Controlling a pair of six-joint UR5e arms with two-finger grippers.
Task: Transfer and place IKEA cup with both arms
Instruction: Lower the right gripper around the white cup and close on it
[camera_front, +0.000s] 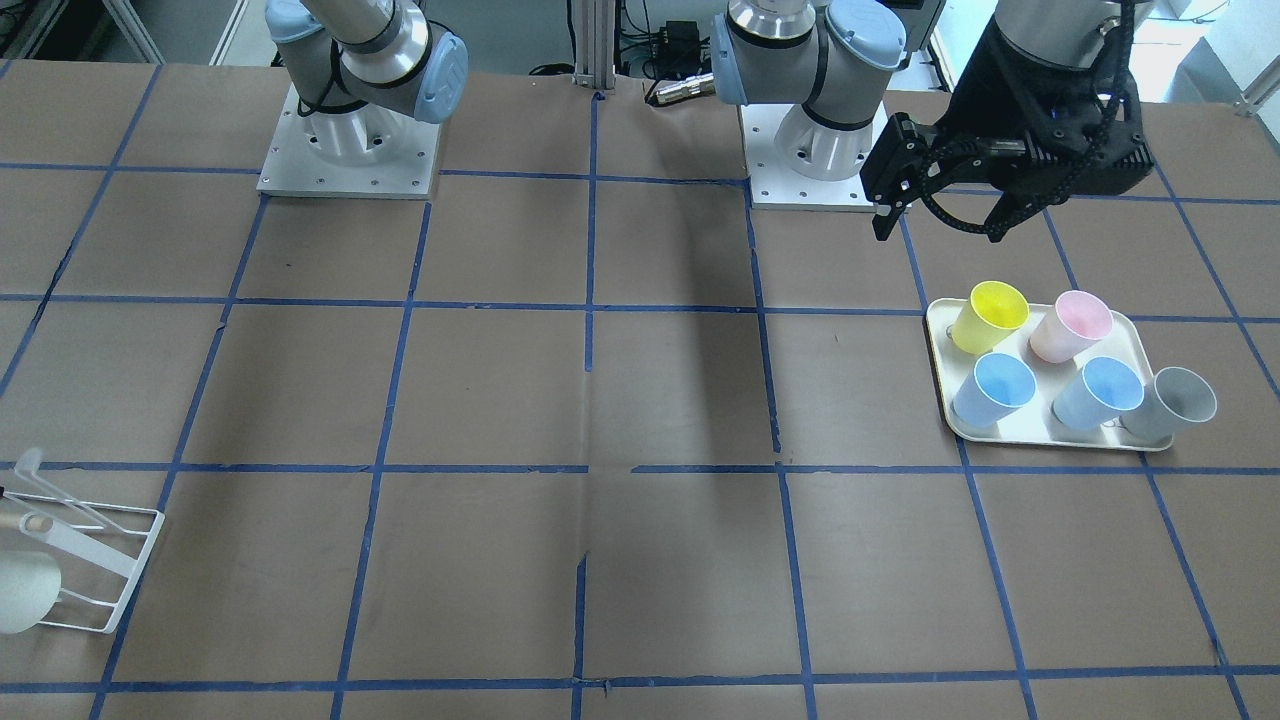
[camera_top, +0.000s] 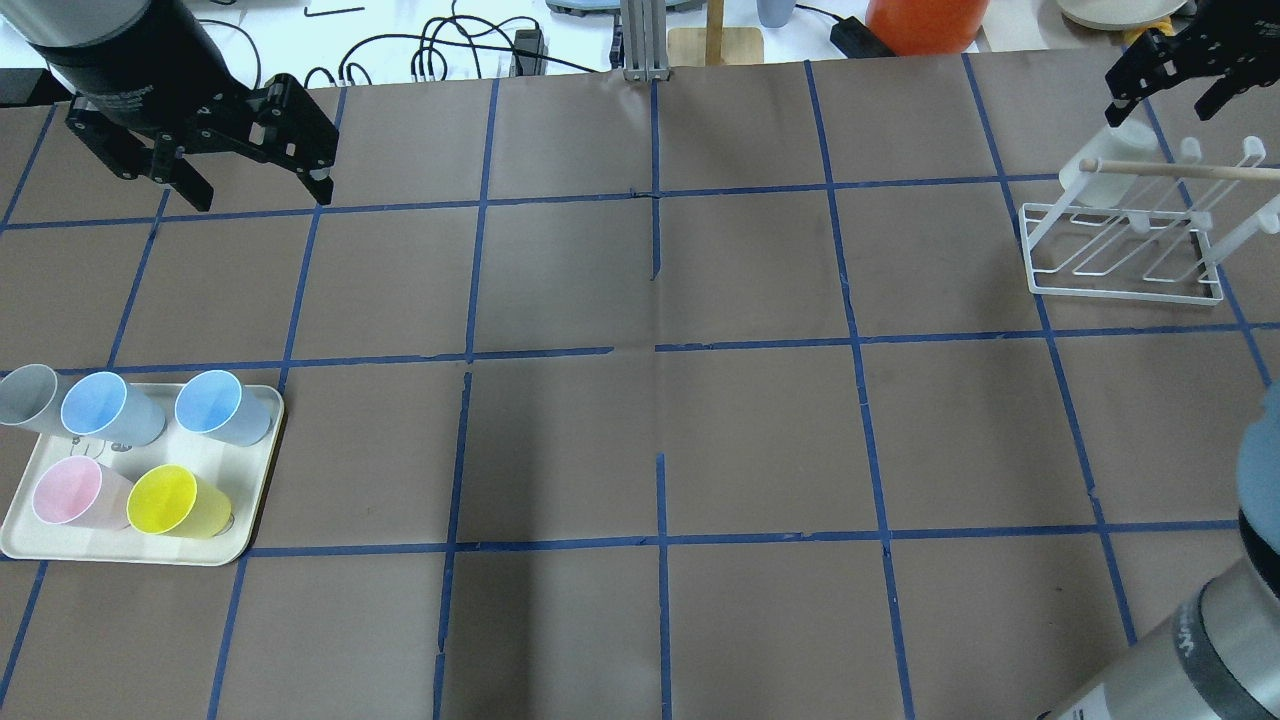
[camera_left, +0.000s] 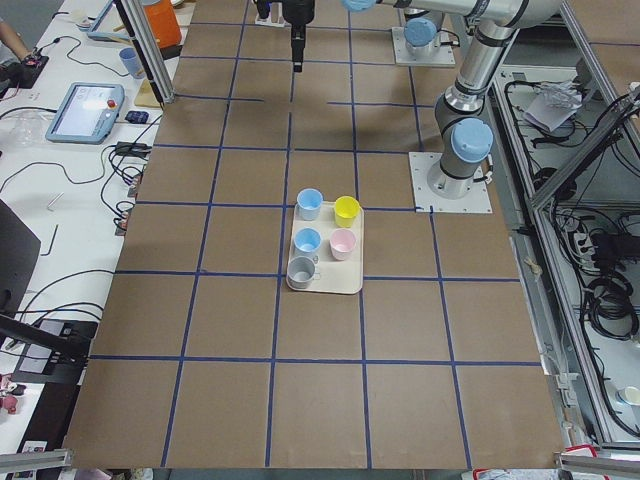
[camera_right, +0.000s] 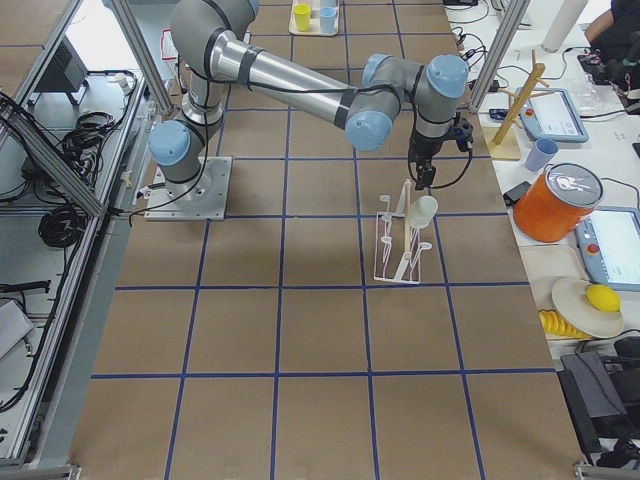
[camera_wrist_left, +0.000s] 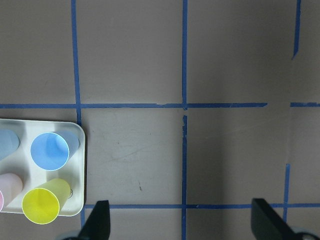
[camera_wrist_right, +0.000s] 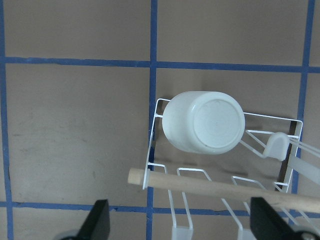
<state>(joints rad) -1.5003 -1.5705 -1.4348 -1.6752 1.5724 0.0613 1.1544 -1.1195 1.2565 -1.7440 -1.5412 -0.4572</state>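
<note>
The white IKEA cup (camera_wrist_right: 205, 122) sits upside down on a peg of the white wire rack (camera_wrist_right: 152, 150), beside a wooden rod. It also shows in the overhead view (camera_top: 1108, 165) and at the front-facing view's left edge (camera_front: 25, 590). My right gripper (camera_wrist_right: 182, 225) is open and empty, above the cup and clear of it; in the overhead view it (camera_top: 1168, 95) hovers just beyond the rack (camera_top: 1120, 280). My left gripper (camera_top: 258, 190) is open and empty, high above the table beyond the tray (camera_top: 240, 530); it also shows in the front-facing view (camera_front: 940, 228).
The cream tray (camera_front: 1010, 430) holds a yellow cup (camera_front: 990, 315), a pale pink cup (camera_front: 1070, 325), two blue cups (camera_front: 995, 390) and a grey cup (camera_front: 1175, 405) at its edge. Brown paper with blue tape lines covers the table. Operator gear lies beyond the far edge.
</note>
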